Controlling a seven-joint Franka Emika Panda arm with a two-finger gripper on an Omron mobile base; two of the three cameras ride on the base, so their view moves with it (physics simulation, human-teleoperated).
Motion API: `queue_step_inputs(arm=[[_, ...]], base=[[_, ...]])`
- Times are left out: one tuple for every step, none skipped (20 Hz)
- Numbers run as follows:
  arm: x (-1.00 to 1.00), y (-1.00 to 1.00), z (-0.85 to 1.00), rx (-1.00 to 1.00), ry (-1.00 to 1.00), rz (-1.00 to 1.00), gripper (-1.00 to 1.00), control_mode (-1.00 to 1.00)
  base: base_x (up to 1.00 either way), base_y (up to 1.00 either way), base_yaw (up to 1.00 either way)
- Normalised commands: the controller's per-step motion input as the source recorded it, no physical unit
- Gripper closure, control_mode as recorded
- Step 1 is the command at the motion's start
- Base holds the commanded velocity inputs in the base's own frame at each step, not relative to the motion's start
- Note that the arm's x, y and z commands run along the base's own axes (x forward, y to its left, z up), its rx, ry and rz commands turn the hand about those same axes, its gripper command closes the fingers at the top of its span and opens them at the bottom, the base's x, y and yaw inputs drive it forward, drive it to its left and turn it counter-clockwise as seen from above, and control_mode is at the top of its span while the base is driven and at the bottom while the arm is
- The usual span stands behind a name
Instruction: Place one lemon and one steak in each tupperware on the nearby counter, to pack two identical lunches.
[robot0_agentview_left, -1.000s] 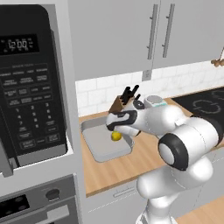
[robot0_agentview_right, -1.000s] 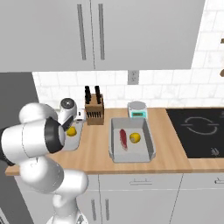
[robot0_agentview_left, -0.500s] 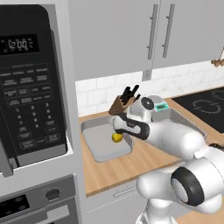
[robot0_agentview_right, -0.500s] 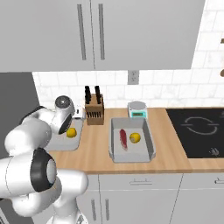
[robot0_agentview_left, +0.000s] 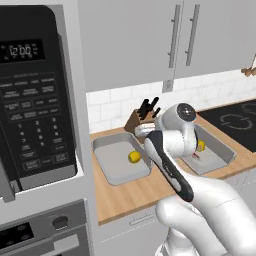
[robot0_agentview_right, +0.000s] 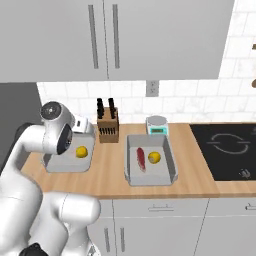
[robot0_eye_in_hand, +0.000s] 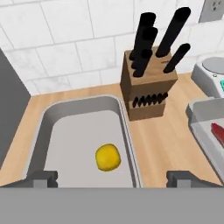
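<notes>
Taking the knife block (robot0_eye_in_hand: 148, 83) as the landmark, nearest to the camera on the hand is the gripper (robot0_eye_in_hand: 111, 179), whose two dark finger tips (robot0_eye_in_hand: 41, 178) stand far apart at the bottom of the hand view, with nothing between them; the jaws are spread wide and empty. Just beyond them, to the left of the knife block on the wooden counter (robot0_agentview_right: 107, 165), lies the left tupperware (robot0_eye_in_hand: 48, 131), and in it rests one lemon (robot0_eye_in_hand: 107, 157), free of the jaws and a little ahead of them, near the tray's right wall. This tray holds no steak yet, as far as I can see. To the right of the knife block lies the second tupperware (robot0_agentview_right: 172, 170), and inside it I see a steak (robot0_agentview_right: 141, 159) with its long axis running from front to back of the tray, and a second lemon (robot0_agentview_right: 154, 157) just beside it, on the side away from the block. So I judge that the right tray is complete and the left one needs only a steak. I cannot find another steak in these views, so the coming move probably turns on fetching it from elsewhere, away from the open jaws. Behind the right tray, near the wall, stands a small kitchen scale (robot0_agentview_right: 157, 125), and farther right the black cooktop (robot0_agentview_right: 225, 150).
</notes>
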Motion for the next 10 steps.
queue_step_inputs(arm=[[-1.00, -0.34, 0.50, 0.00, 0.00, -0.13, -1.00, -1.00], [-1.00, -0.43, 0.29, 0.00, -0.01, -0.14, -1.00, -1.00], [-1.00, -0.50, 0.23, 0.00, -0.07, -0.13, -1.00, -1.00], [-1.00, -0.51, 0.18, 0.00, -0.09, -0.12, -1.00, -1.00], [-1.00, -0.51, 0.10, 0.00, -0.12, -0.09, -1.00, -1.00], [-1.00, -0.49, 0.04, 0.00, -0.13, -0.10, -1.00, -1.00], [-1.00, -0.51, 0.00, 0.00, -0.14, -0.10, -1.00, -1.00], [-1.00, -0.53, 0.00, 0.00, -0.21, -0.05, -1.00, -1.00], [0.00, 0.00, 0.00, 0.00, 0.00, 0.00, -1.00, 1.00], [0.00, 0.00, 0.00, 0.00, 0.00, 0.00, -1.00, 1.00]], base=[[0.00, 0.00, 0.00], [0.00, 0.00, 0.00], [0.00, 0.00, 0.00], [0.00, 0.00, 0.00], [0.00, 0.00, 0.00], [0.00, 0.00, 0.00], [0.00, 0.00, 0.00], [0.00, 0.00, 0.00], [-1.00, -0.49, 0.00], [-1.00, -0.45, 0.00]])
